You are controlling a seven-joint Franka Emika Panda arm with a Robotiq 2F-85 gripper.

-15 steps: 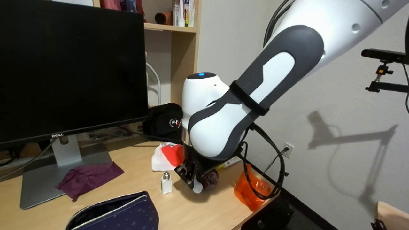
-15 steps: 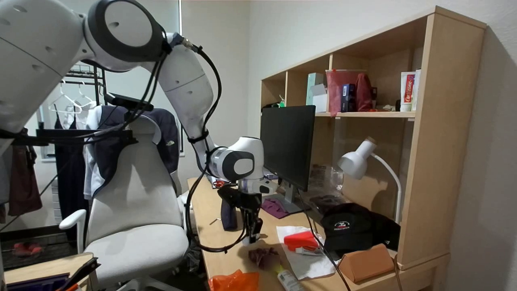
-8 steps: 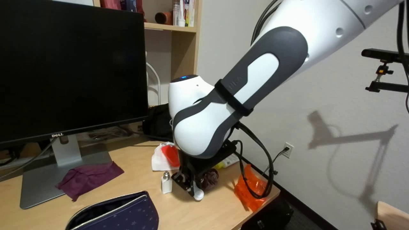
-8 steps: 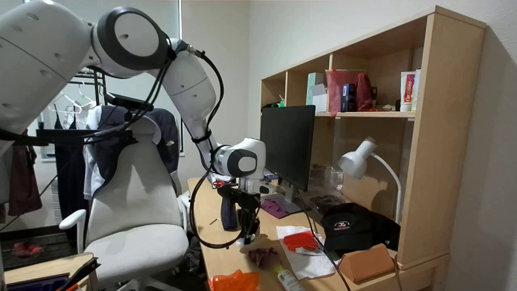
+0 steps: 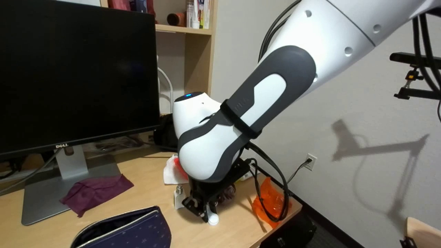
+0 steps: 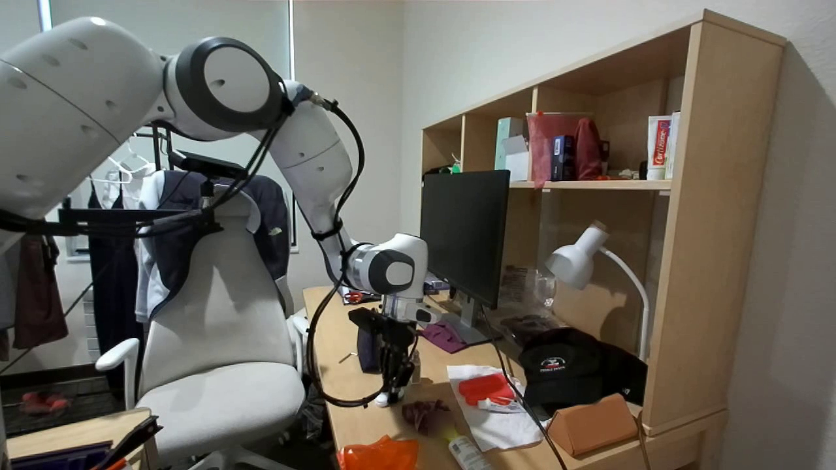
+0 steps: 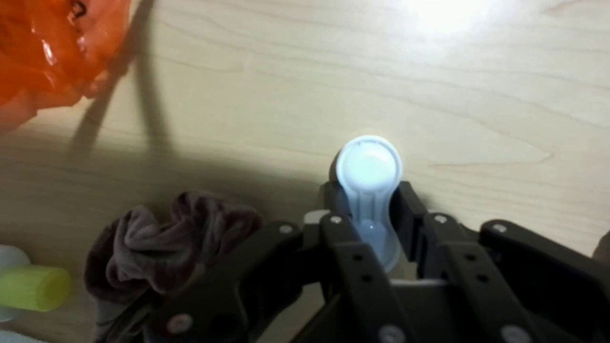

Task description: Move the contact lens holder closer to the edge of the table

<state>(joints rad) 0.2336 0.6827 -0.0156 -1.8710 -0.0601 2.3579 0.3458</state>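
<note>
The contact lens holder (image 7: 369, 164) is a small white case with two round ends. It lies between the fingers of my gripper (image 7: 371, 196) in the wrist view, with one round end sticking out past the fingertips. The fingers are shut on its narrow middle. In both exterior views its white end (image 5: 213, 219) (image 6: 382, 399) shows below the gripper (image 5: 206, 209), seen against the tan table (image 5: 227, 236). I cannot tell whether it touches the table top. The arm points down and hides part of the holder.
A small white bottle (image 5: 178, 198) stands close beside the gripper. A maroon scrunchie (image 7: 157, 247) lies beside the fingers. An orange bag (image 7: 52, 52) lies near the table's end. A navy pouch (image 5: 137, 230), a monitor (image 5: 75, 75) and a yellow-capped tube (image 6: 467, 450) are also on the table.
The gripper has moved down and toward the table's chair-side edge, and the white holder has moved with it. The other objects on the table have not moved.
</note>
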